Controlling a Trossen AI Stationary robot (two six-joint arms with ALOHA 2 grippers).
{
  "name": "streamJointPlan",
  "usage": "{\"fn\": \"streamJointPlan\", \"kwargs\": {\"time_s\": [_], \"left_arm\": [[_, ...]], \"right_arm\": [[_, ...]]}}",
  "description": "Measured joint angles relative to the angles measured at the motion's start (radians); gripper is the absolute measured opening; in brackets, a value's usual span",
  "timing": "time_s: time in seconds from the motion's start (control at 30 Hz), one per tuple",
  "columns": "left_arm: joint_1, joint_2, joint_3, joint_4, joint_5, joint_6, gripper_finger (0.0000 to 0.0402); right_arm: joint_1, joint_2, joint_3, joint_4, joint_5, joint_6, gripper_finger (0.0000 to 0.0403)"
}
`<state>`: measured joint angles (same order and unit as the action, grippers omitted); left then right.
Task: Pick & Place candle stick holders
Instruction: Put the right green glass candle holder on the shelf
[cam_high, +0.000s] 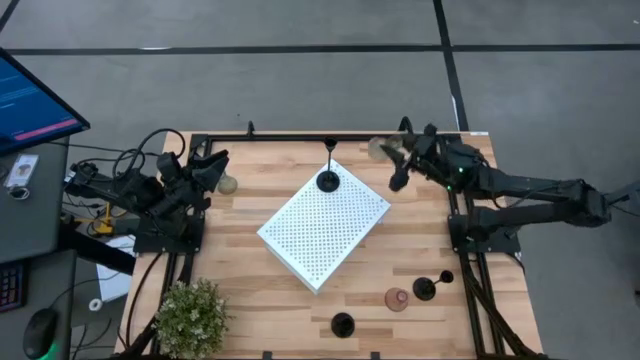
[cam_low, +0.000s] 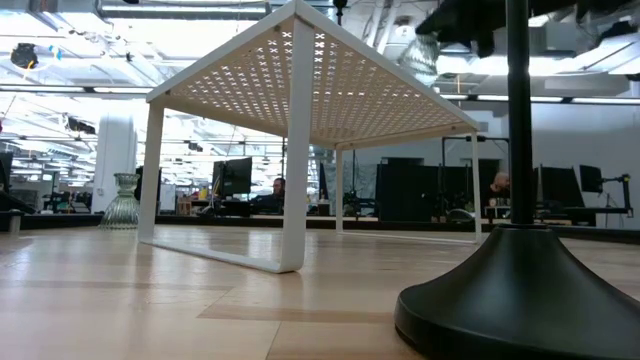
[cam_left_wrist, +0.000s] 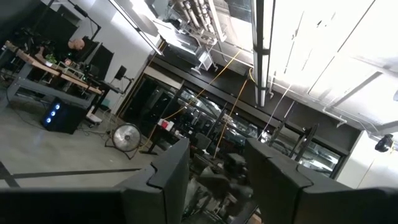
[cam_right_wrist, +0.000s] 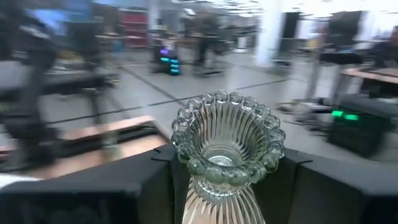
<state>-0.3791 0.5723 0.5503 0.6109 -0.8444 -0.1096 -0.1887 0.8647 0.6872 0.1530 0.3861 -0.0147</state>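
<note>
**Ribbed glass holder aloft in right gripper**

Nearest the low camera: black candle holder (cam_low: 520, 290), broad round base, thin stem rising out of frame. Beyond it, white perforated board (cam_low: 300, 75) on its legs.

Right gripper (cam_high: 398, 160) raised over the table's far right corner, fingers pinched on a pale green ribbed glass holder (cam_right_wrist: 227, 146), beaded rim uppermost, held upright between the dark pads in the right wrist view. Seen blurred from above.

Left gripper (cam_high: 212, 165) parked at the far left edge, fingers spread, nothing between them. Second pale glass holder (cam_high: 228, 183) on the wood just beside it.

One black holder (cam_high: 328, 180) standing on the board's far corner. Pink holder (cam_high: 397, 299) and two more black ones (cam_high: 425, 289) (cam_high: 343, 324) on the near table. Bushy plant (cam_high: 190, 315) at near left corner.

Step judged: carry phase, one holder lifted, not yet set down. Next likely: swing toward the board, lower level, release only once the base sits flat. Risk: glass tipping on the perforated top if let go tilted.
</note>
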Motion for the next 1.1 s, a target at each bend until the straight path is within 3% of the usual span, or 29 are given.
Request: {"fn": "streamJointPlan", "kwargs": {"time_s": [0.23,0.53,1.1], "left_arm": [[0.000,0.000,0.000,0.000,0.000,-0.001,0.0155],[0.000,0.000,0.000,0.000,0.002,-0.007,0.0155],[-0.001,0.000,0.000,0.000,0.010,-0.030,0.0155]], "right_arm": [[0.218,0.064,0.001,0.008,0.014,0.039,0.0126],[0.374,0.190,0.001,0.000,0.069,0.099,0.0125],[0.377,0.248,0.001,-0.096,0.148,0.166,0.0127]]}}
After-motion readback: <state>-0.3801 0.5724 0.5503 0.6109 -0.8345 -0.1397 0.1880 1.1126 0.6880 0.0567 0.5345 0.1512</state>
